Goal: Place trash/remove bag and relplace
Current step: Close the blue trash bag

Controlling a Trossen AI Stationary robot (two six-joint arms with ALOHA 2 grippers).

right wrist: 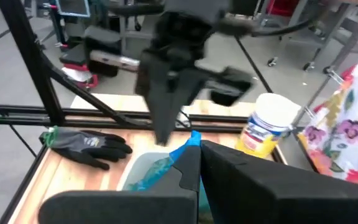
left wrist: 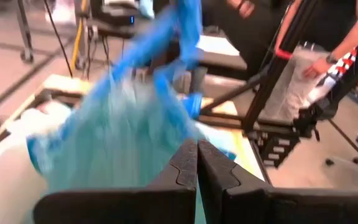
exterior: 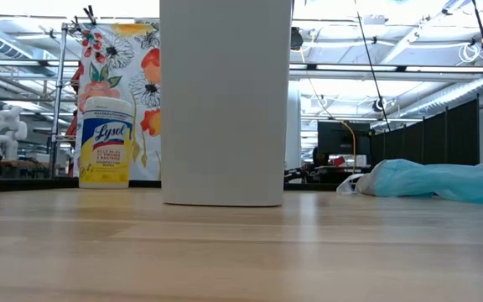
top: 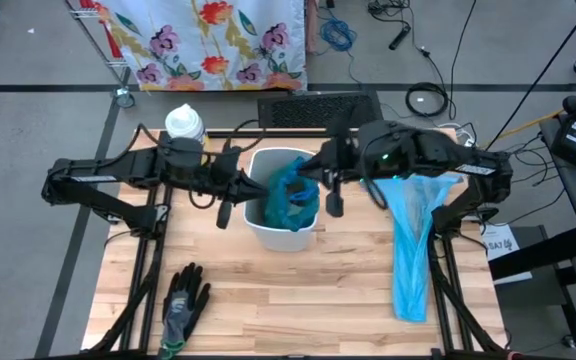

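A white bin [top: 268, 225] stands mid-table, seen close up in the low view as bin [exterior: 225, 101]. A blue-teal bag [top: 293, 198] sits in it, bunched up above the rim. My left gripper [top: 260, 189] comes at the bag from the table's left and my right gripper [top: 311, 176] from the right. Both are shut, but only the right one on the bag's top, as left gripper [left wrist: 197, 158] and right gripper [right wrist: 199, 163] show in their wrist views. No trash shows. Neither gripper appears in the low view. My left gripper is beside the bag's left side with nothing between its shut fingers, coming nearly level from the table's left. The bag film [left wrist: 129, 124] stretches up in front of the fingers, and its lower part stays in the bin. My right gripper pinches a blue corner of the bag's top edge [right wrist: 194, 138] between its shut fingers, slanting slightly down from the table's right. The rest of the bag [right wrist: 157, 171] hangs below into the bin.
A second blue bag [top: 413, 245] lies flat on the table's right part. A black-and-grey glove [top: 183, 300] lies near the front left. A wipes canister [top: 185, 123] stands at the far left. A person [left wrist: 334, 59] shows beyond the table.
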